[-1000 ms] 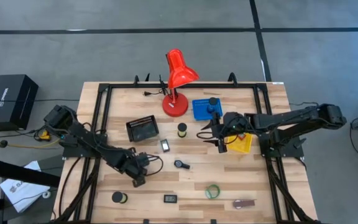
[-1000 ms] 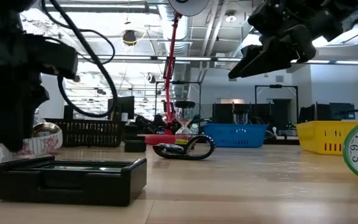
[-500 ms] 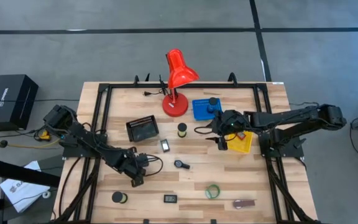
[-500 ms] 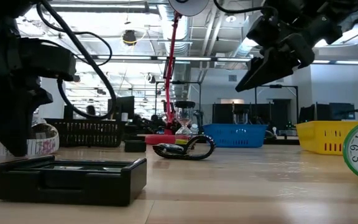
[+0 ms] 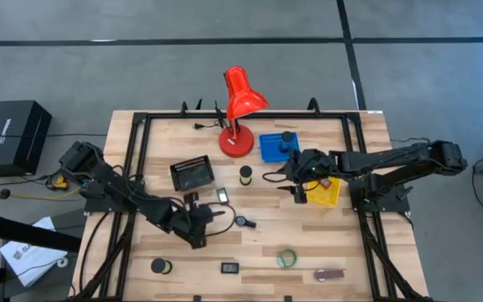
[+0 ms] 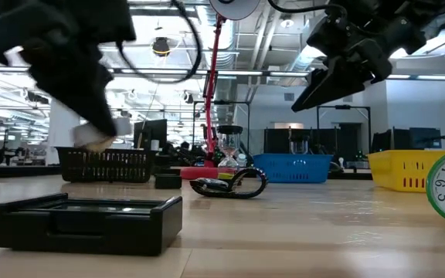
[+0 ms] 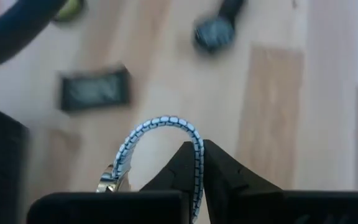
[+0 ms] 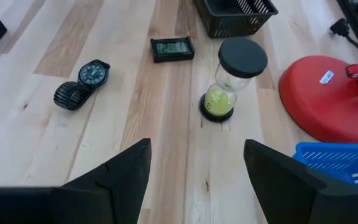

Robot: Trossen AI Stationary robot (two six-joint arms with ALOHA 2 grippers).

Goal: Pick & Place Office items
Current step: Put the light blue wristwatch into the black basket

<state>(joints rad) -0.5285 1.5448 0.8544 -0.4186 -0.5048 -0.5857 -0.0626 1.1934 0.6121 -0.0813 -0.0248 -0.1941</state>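
- Wooden table (image 5: 325,243) in a grey-floored lab; red lamp (image 5: 240,105) upper centre of the high view, black tray (image 5: 192,174) left of centre, blue tray (image 5: 272,148) and yellow tray (image 5: 329,195) right of centre.
- Left gripper (image 5: 198,237), lower left of centre, is shut tight on a blue-and-white braided band (image 7: 166,140); the band loops up between its fingertips, lifted off the wood.
- Right gripper (image 5: 298,190), spread wide and empty, hovers above the table beside the yellow tray.
- Still lying loose: black watch (image 8: 82,82), sand timer (image 8: 232,81), small digital clock (image 8: 172,48), green-rimmed round clock (image 5: 287,257).
- Step judged: pick done, carry starting.
- Next: swing the band over a tray, lower, release; which tray cannot be told.
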